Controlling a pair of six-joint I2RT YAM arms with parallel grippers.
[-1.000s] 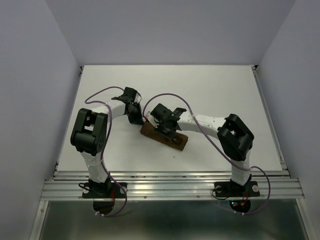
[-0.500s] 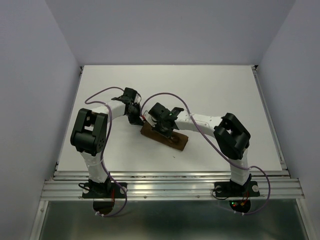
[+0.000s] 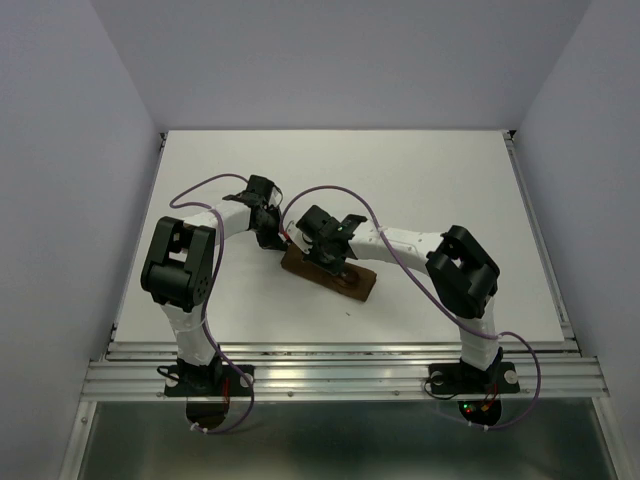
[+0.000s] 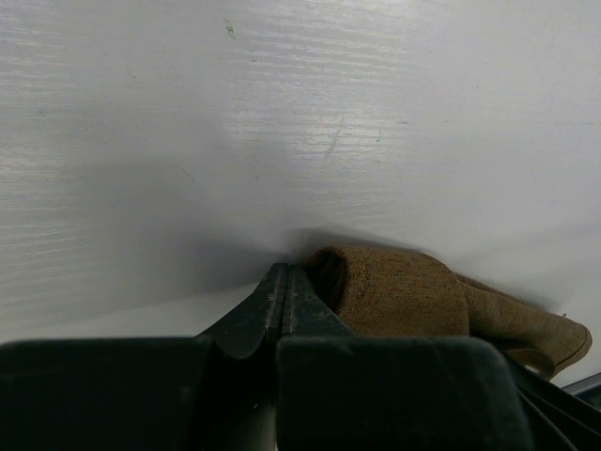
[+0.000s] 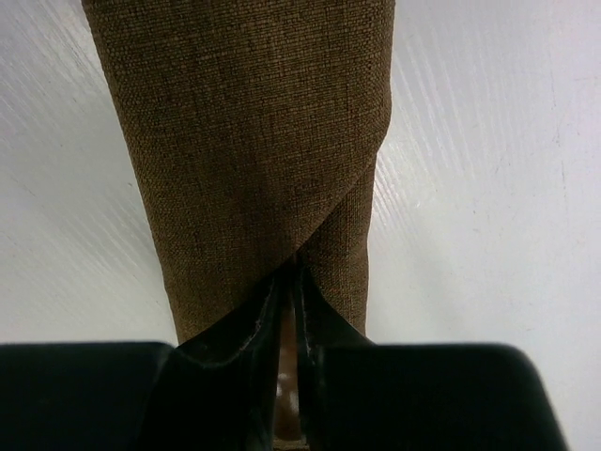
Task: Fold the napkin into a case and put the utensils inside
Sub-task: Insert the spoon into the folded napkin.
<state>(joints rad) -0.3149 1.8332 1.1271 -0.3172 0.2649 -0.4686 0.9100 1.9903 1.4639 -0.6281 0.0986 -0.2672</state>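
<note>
The right gripper [image 5: 289, 282] is seen closed to a sliver, with the brown spoon's handle pinched at the case's overlapping fold and the case stretched ahead of the tips. The left gripper [image 4: 285, 282] is pressed together, the case's end just beside its right finger.

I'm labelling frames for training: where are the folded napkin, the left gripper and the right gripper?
folded napkin [image 5: 244, 122], right wrist view, middle of its top layer
left gripper [image 4: 285, 279], left wrist view, between its fingertips
right gripper [image 5: 289, 282], right wrist view, between its fingertips

The case [image 3: 358, 282], left gripper [image 3: 276, 239] and right gripper [image 3: 335, 264] crowd mid-table; the table [image 3: 450, 170] lies open all around.
</note>
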